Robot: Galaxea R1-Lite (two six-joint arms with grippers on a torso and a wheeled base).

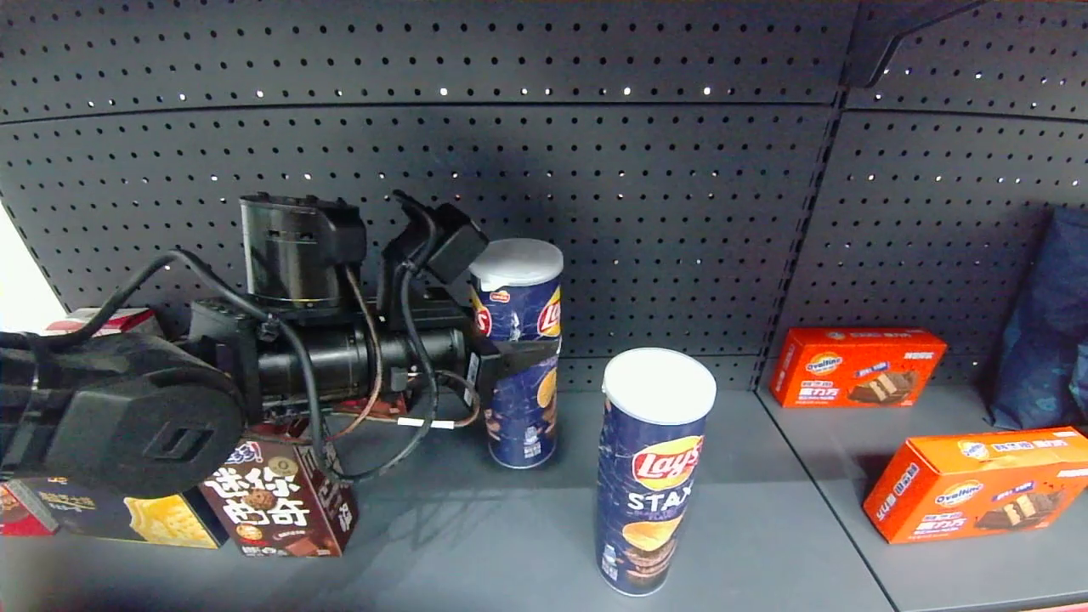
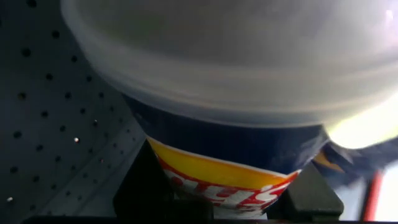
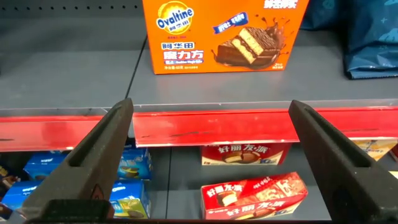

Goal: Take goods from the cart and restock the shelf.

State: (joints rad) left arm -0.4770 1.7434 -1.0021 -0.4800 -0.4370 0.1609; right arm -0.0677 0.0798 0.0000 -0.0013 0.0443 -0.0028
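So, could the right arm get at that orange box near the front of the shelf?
Probably yes. The right pincer is open and faces the orange box, with nothing between them. It sits about level with the red shelf edge, so it would likely have to rise first.

An orange box [image 1: 857, 365] lies at mid right, a second orange box [image 1: 977, 493] lower right, a dark blue bag [image 1: 1041, 323] at the right edge. A brown biscuit box [image 1: 280, 501] and a cracker box [image 1: 127, 514] sit lower left.

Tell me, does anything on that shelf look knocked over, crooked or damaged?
Nothing is spilled or damaged. The rear chip can, in the left pincer, and the front chip can stand upright. Only the brown cookie box sits turned corner-forward, unlike the cracker box beside it.
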